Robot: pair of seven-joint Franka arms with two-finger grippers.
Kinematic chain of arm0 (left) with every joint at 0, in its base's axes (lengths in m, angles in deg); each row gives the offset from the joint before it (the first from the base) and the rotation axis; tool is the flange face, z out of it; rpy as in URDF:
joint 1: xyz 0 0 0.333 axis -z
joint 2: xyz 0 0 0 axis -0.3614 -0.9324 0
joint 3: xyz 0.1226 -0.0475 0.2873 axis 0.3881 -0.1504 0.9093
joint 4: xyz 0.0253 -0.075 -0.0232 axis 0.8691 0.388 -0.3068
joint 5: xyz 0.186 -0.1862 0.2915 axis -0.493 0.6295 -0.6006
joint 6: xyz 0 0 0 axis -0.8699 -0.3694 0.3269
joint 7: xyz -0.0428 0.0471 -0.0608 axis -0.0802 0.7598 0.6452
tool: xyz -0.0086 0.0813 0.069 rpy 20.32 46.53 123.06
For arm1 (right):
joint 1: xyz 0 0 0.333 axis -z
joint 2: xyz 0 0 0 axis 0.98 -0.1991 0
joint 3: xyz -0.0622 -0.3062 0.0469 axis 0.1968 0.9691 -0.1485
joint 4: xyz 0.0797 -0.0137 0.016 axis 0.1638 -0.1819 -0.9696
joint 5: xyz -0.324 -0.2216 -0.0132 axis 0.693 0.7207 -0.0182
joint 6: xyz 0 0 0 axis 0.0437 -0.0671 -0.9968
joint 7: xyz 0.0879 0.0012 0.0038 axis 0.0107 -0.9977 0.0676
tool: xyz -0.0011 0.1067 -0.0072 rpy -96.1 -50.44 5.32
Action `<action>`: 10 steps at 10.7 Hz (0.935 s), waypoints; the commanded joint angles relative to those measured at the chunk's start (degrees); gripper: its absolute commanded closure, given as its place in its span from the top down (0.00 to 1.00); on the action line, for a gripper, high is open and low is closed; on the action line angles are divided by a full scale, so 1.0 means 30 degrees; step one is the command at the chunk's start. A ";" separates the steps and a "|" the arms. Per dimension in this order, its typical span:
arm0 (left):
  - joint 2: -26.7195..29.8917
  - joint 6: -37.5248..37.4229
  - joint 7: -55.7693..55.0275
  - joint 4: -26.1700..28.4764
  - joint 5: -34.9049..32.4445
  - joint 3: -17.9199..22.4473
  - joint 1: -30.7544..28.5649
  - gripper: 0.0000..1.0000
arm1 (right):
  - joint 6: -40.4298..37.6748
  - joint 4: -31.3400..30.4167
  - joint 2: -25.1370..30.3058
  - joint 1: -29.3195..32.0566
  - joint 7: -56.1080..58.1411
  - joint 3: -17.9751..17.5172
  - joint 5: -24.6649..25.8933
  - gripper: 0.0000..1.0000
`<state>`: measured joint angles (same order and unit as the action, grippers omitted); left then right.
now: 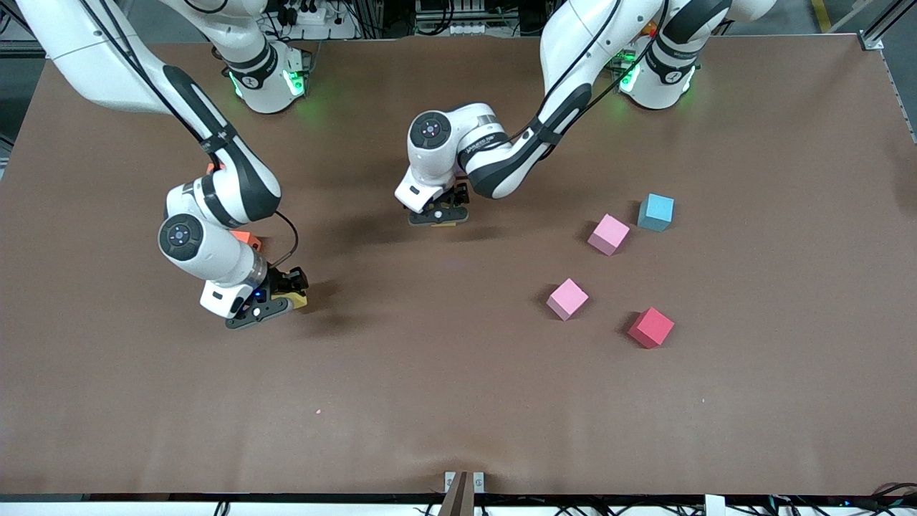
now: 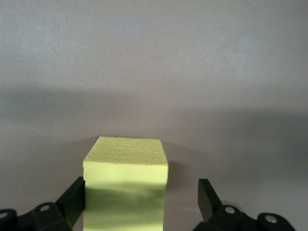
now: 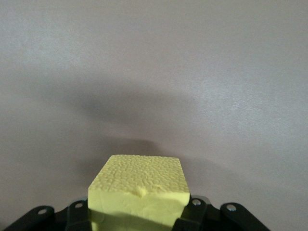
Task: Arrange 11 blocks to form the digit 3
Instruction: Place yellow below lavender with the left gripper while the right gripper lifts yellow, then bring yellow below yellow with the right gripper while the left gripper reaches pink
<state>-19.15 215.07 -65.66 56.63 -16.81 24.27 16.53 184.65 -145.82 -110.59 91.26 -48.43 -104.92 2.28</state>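
Observation:
My left gripper [image 1: 438, 218] stands open, low at the table's middle, around a yellow block [image 2: 126, 183]. One finger [image 2: 74, 199] is against the block and the other finger [image 2: 207, 197] stands clear of it. My right gripper [image 1: 276, 299] is shut on a second yellow block [image 3: 139, 190], low over the table toward the right arm's end. Two pink blocks [image 1: 609, 234] [image 1: 567, 299], a light blue block [image 1: 656, 212] and a red block [image 1: 651, 327] lie apart toward the left arm's end. An orange block [image 1: 246, 239] is partly hidden by the right arm. The digit 3 is not in view.
A small reddish-orange patch [image 1: 213, 169] peeks out beside the right arm's forearm. The brown table [image 1: 458, 401] stretches wide between the arms and the front camera. A metal bracket [image 1: 463, 484] sits at the table's front edge.

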 commanded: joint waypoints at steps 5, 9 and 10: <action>0.2979 -0.2350 0.0057 0.0219 0.0303 0.0147 -0.0879 1.00 | -0.0707 0.1031 0.0100 -0.1486 -0.3142 -0.0474 -0.0315 0.34; 0.4588 -0.4071 0.1954 0.0278 0.0390 0.0118 -0.3451 1.00 | -0.0708 0.2585 -0.0749 -0.4360 -0.6722 -0.0357 -0.0315 0.34; 0.4912 -0.4542 0.2514 0.0249 0.0391 0.0118 -0.4301 1.00 | -0.0650 0.2703 -0.0981 -0.5147 -0.7741 -0.0357 -0.0286 0.34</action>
<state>-7.73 204.02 -61.40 56.01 -16.80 24.87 7.19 183.38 -140.00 -111.64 78.09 -68.55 -106.32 2.08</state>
